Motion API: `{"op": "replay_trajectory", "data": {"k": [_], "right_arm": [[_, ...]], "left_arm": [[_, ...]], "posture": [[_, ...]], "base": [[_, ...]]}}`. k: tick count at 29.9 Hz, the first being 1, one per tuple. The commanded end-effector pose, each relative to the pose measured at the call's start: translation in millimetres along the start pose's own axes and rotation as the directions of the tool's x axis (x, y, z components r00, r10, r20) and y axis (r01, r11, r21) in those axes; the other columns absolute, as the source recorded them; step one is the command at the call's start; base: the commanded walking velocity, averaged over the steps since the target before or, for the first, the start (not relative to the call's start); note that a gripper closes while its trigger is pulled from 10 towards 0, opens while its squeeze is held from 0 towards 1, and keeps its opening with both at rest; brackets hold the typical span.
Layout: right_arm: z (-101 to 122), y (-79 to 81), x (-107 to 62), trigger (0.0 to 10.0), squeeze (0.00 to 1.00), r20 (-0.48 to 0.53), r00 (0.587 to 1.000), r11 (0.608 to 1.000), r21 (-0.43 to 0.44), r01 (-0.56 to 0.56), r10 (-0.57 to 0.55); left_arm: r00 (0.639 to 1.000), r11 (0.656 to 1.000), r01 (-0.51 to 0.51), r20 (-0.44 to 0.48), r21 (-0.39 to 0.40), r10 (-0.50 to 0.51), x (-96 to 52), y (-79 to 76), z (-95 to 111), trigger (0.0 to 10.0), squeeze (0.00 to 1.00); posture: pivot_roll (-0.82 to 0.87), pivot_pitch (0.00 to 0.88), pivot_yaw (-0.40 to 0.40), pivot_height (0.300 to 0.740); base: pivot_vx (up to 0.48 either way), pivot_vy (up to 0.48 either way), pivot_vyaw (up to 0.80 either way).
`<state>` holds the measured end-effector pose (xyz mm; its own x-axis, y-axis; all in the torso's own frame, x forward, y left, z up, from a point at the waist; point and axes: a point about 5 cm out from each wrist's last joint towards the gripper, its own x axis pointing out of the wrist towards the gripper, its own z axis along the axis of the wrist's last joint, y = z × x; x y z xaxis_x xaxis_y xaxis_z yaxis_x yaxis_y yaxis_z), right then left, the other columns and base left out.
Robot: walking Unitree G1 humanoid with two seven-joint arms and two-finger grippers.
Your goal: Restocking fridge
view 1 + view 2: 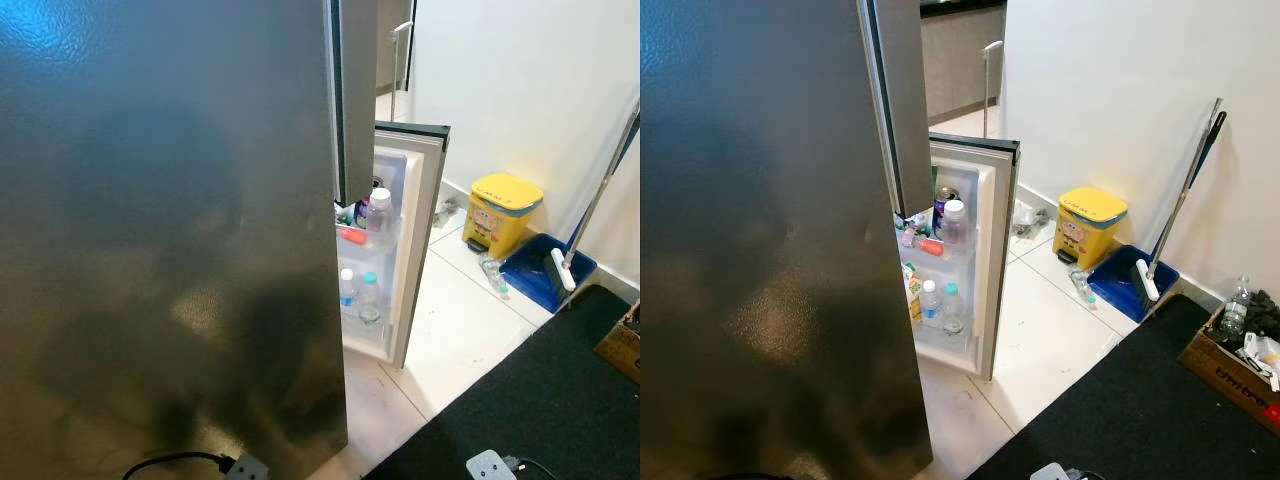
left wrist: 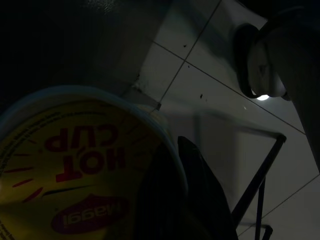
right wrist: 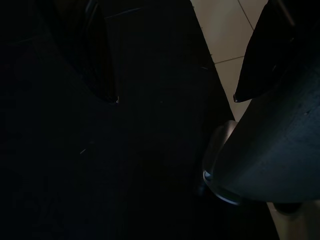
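Left claw point(image 2: 165, 200) is closed on the Maggi Hot Cup noodle cup point(image 2: 75, 170): one black finger lies pressed against the rim, lid facing the wrist camera, print upside down. The arm hangs low over the tiled floor point(image 2: 210, 100), so the cup is down at the robot's left side, not up in front of the head cameras.

Right claw point(image 3: 175, 95) is idle, fingers spread wide with nothing between them, over the dark mat point(image 1: 1140, 400).

Key relation: the fridge point(image 1: 760, 250) side panel fills the near left. The opening is beyond its far edge, ahead and to the right, with the lower door point(image 1: 995, 250) swung open and bottles point(image 1: 940, 305) on the door shelves. The cup sits left of and behind that opening; my read is the robot must step round the panel's corner before the left arm can reach in.
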<state>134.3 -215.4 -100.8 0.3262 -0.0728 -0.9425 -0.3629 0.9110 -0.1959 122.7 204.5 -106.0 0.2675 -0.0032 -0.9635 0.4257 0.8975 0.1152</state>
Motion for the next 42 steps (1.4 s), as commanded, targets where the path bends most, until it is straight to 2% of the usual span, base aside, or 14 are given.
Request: {"op": "replay_trajectory", "data": {"k": [1, 9, 24, 39, 42], "right_arm": [[3.0, 2.7, 0.3, 10.0, 0.00, 0.011, 1.000, 1.000, -0.011, -0.013, 0.013], [2.1, 3.9, 0.1, 10.0, 0.00, 0.022, 0.999, 0.999, -0.009, -0.041, 0.041], [3.1, 4.0, 0.0, 10.0, 0.00, 0.029, 0.998, 0.998, 0.001, -0.055, 0.055], [2.9, 2.7, -0.1, 10.0, 0.00, 0.032, 0.998, 0.999, 0.004, -0.050, 0.049], [4.0, 3.2, -0.1, 10.0, 0.00, 0.036, 0.998, 0.999, 0.004, -0.054, 0.053]], "left_arm": [[1.000, 1.000, 0.010, -0.015, 0.010, -0.010, 0.3, -2.6, -2.2, 10.0, 0.00], [1.000, 1.000, 0.013, -0.015, 0.011, -0.013, 0.4, -3.7, -2.3, 10.0, 0.00], [1.000, 1.000, 0.013, -0.014, 0.005, -0.013, 0.4, -3.2, -2.3, 10.0, 0.00], [1.000, 1.000, 0.008, -0.012, -0.009, -0.008, 0.4, -2.9, -2.1, 10.0, 0.00], [1.000, 1.000, 0.013, -0.014, 0.000, -0.013, 0.4, -3.0, -1.9, 10.0, 0.00]], "posture": [[-0.01, 0.000, 0.025, 0.740], [-0.01, 0.000, 0.020, 0.740], [-0.01, 0.000, 0.022, 0.740], [-0.02, 0.000, 0.023, 0.740], [-0.02, 0.000, 0.023, 0.740]], "base": [[0.000, -0.480, 0.00], [0.000, -0.480, 0.00], [0.000, -0.477, 0.77], [0.000, 0.000, 0.09], [0.000, -0.380, 0.00]]}}
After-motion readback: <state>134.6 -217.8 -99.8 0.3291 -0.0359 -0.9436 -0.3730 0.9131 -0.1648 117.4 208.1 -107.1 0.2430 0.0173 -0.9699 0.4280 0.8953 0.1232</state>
